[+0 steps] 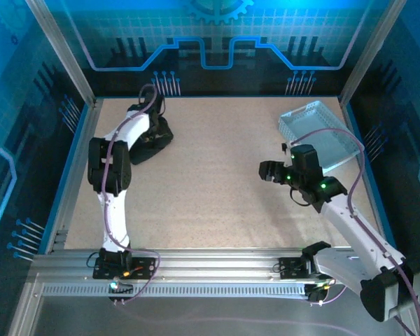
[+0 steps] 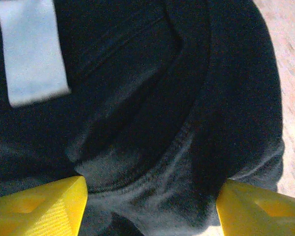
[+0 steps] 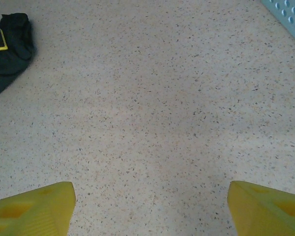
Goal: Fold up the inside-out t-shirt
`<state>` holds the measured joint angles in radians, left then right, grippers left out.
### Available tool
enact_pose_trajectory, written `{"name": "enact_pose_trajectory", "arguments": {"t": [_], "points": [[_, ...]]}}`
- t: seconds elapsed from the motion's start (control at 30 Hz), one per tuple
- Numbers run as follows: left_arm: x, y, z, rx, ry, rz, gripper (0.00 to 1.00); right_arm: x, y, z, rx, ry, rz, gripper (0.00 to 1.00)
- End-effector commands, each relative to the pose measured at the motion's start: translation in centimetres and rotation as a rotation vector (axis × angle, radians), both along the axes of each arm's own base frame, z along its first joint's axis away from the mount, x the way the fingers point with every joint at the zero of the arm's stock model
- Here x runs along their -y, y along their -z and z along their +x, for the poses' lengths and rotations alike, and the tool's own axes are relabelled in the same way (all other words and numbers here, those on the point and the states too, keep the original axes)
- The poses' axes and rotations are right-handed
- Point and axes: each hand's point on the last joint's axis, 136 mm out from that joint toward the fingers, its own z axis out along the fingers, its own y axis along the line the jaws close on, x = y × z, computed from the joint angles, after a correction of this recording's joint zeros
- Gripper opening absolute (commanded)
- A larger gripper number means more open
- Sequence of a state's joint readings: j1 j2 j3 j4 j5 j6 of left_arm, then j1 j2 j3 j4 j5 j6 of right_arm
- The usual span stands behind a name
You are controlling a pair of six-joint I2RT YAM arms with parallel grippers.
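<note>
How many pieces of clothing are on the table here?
1: a black t-shirt bunched at the far left of the table, under the left gripper. Another could hide beneath it.

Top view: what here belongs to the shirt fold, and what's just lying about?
Job:
- black t-shirt, bunched at far left, white label showing
- left hand, open over it
- right hand, open above the table

Lying about:
- light blue perforated tray, far right
</note>
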<state>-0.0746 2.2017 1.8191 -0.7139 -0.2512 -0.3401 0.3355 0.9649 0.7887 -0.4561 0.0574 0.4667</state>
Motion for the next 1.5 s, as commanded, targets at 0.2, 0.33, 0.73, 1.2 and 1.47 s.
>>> {"name": "enact_pose_trajectory", "arguments": {"t": [0.2,0.33,0.73,1.2,1.47], "points": [[-7.5,-1.1,0.3,-0.079,-0.045,0.09,0.74,2.4,0.2,-1.4,-0.001,0.053,-0.034,0.85],[-6.2,-6.5,0.0,0.054,-0.062,0.04,0.84,2.9,0.0,-0.9,0.017,0.06,-0.06,0.86],[-3.8,-11.9,-11.2,0.717,-0.025,0.124,0.99,7.7,3.1,5.7,0.179,0.131,-0.403,1.0],[0.0,-3.2,-12.5,0.842,0.329,0.142,0.99,7.7,6.8,9.9,0.43,0.014,-0.332,1.0],[-1.8,-3.0,-12.2,0.813,0.24,0.141,0.99,7.5,9.1,10.9,0.409,-0.013,-0.295,1.0]]}}
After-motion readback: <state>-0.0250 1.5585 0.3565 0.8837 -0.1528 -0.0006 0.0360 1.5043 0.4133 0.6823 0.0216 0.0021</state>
